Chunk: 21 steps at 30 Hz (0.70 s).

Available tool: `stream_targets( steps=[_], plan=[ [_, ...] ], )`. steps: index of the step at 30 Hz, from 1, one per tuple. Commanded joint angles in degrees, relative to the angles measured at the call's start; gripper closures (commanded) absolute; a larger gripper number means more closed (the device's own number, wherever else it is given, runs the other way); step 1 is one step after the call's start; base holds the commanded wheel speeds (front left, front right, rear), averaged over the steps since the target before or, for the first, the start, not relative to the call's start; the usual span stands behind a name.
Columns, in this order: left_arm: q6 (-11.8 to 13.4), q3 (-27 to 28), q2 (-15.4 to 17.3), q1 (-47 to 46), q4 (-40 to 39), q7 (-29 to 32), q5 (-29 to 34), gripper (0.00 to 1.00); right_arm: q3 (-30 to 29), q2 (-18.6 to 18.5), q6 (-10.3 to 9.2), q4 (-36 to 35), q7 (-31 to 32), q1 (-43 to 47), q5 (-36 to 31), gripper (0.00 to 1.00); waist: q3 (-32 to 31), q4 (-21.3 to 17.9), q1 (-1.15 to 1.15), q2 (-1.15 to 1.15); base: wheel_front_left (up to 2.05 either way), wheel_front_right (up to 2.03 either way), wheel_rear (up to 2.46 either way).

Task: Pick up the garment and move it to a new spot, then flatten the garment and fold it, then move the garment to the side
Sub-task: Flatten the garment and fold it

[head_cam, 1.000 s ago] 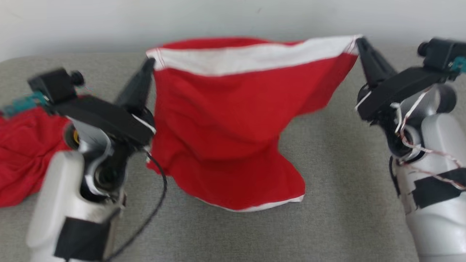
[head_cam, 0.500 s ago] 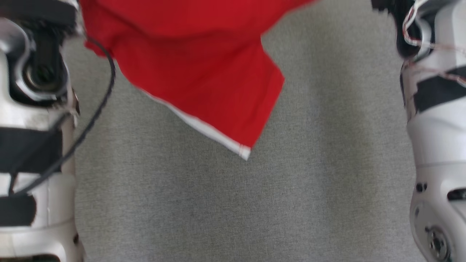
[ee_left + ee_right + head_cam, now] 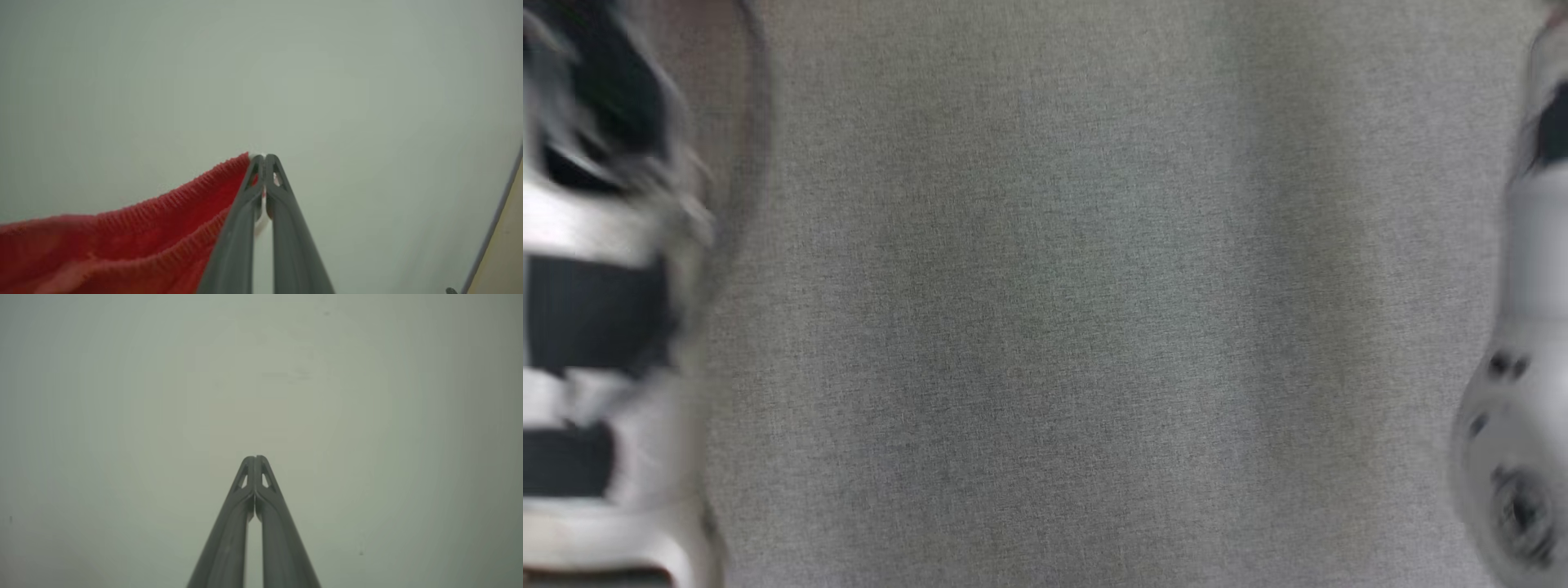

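Pinching red ribbed garment (image 3: 139,232), left gripper (image 3: 264,157) clamped

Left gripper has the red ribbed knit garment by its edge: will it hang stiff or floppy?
Likely floppy: the red ribbed knit garment sags away from the left gripper, pinched shut on its edge. Probably light, since a fingertip pinch carries it. The ribbed weave should resist slipping.

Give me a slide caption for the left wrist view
Left gripper shut on the ribbed edge of the red garment, lifted in front of a plain pale background.
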Motion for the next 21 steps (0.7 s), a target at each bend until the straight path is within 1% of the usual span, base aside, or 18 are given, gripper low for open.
stream_targets(
  steps=[1, 4, 6, 7, 8, 11, 13, 14, 16, 17, 18, 19, 21],
  plan=[
    [-0.1, -1.7, -1.0, 4.4, -0.4, -0.3, -0.3, 1.0, 1.3, 0.8, 0.03, -0.2, 0.1, 5.1, 0.4, 1.0, 0.6, 0.5, 0.0, 0.01, 0.0, 0.0, 0.0],
    [-0.1, -3.4, -2.0, 11.2, -3.3, -0.5, -0.7, 1.0, 4.8, 1.0, 0.03, -1.5, 0.1, 9.8, 1.7, 1.0, 0.7, 0.4, 0.0, 0.01, 0.0, 0.0, 0.0],
    [-0.1, -4.0, -3.2, 16.0, -4.1, -0.5, -1.5, 1.0, 6.3, 0.7, 0.03, -0.8, 0.1, 13.9, 2.9, 1.0, 0.2, 0.5, 0.0, 0.01, 0.0, 0.0, 0.0],
    [-0.1, -4.6, -3.8, 19.9, -5.0, -0.5, -1.9, 1.0, 7.7, -0.1, 0.03, 0.1, 0.1, 17.1, 4.1, 1.0, -0.9, 0.8, 0.0, 0.01, 0.0, 0.0, 0.0],
    [-0.1, -5.1, -3.9, 21.8, -5.2, -0.5, -2.2, 1.0, 8.3, -0.4, 0.03, 0.2, 0.1, 18.3, 4.8, 1.0, -1.5, 0.9, 0.0, 0.01, 0.0, 0.0, 0.0],
    [-0.1, -8.0, -4.4, 26.5, -5.3, -0.5, -3.2, 1.0, 9.7, -1.7, 0.03, 1.3, 0.1, 21.7, 6.9, 1.0, -4.0, 1.7, 0.0, 0.01, 0.0, 0.0, 0.0],
    [-0.1, -10.1, -4.7, 29.4, -5.0, -0.5, -3.5, 1.0, 11.0, -2.5, 0.03, 3.4, 0.1, 24.4, 8.4, 1.0, -6.4, 2.3, 0.0, 0.01, 0.0, 0.0, 0.0],
    [-0.1, -10.8, -4.7, 30.9, -4.6, -0.5, -3.7, 1.0, 11.4, -2.9, 0.03, 4.2, 0.5, 25.3, 8.8, 1.0, -7.5, 2.5, 0.0, 0.01, 0.0, 0.0, 0.0],
    [-0.1, -11.2, -4.7, 33.7, -4.2, -0.5, -4.3, 1.0, 12.4, -3.3, 0.03, 6.6, 3.1, 27.2, 10.4, 1.0, -9.9, 3.0, 0.0, 0.01, 0.0, 0.0, 0.0],
    [-0.1, -11.4, -4.8, 35.1, -3.9, -0.5, -4.4, 1.0, 13.2, -3.4, 0.03, 7.2, 4.3, 27.9, 10.8, 0.89, -10.9, 3.2, 0.0, 0.01, 0.0, 0.0, 0.0],
    [-0.1, -11.7, -4.9, 36.5, -3.6, -0.5, -4.5, 1.0, 14.1, -3.6, 0.03, 7.9, 5.3, 28.8, 11.2, 0.65, -12.1, 3.5, 0.0, 0.01, 0.0, 0.0, 0.0],
    [-0.1, -11.7, -4.9, 37.9, -3.4, -0.5, -4.8, 1.0, 14.8, -3.7, 0.03, 8.4, 6.7, 29.8, 11.8, 0.0, -13.1, 3.6, 0.0, 0.01, 0.0, 0.0, 0.0],
    [-0.1, -13.0, -5.0, 40.4, -3.0, -0.5, -5.0, 1.0, 15.4, -4.0, 0.03, 8.4, 8.2, 31.5, 12.9, 0.0, -15.0, 4.1, 0.0, 0.01, 0.0, 0.0, 0.0]
  ],
)
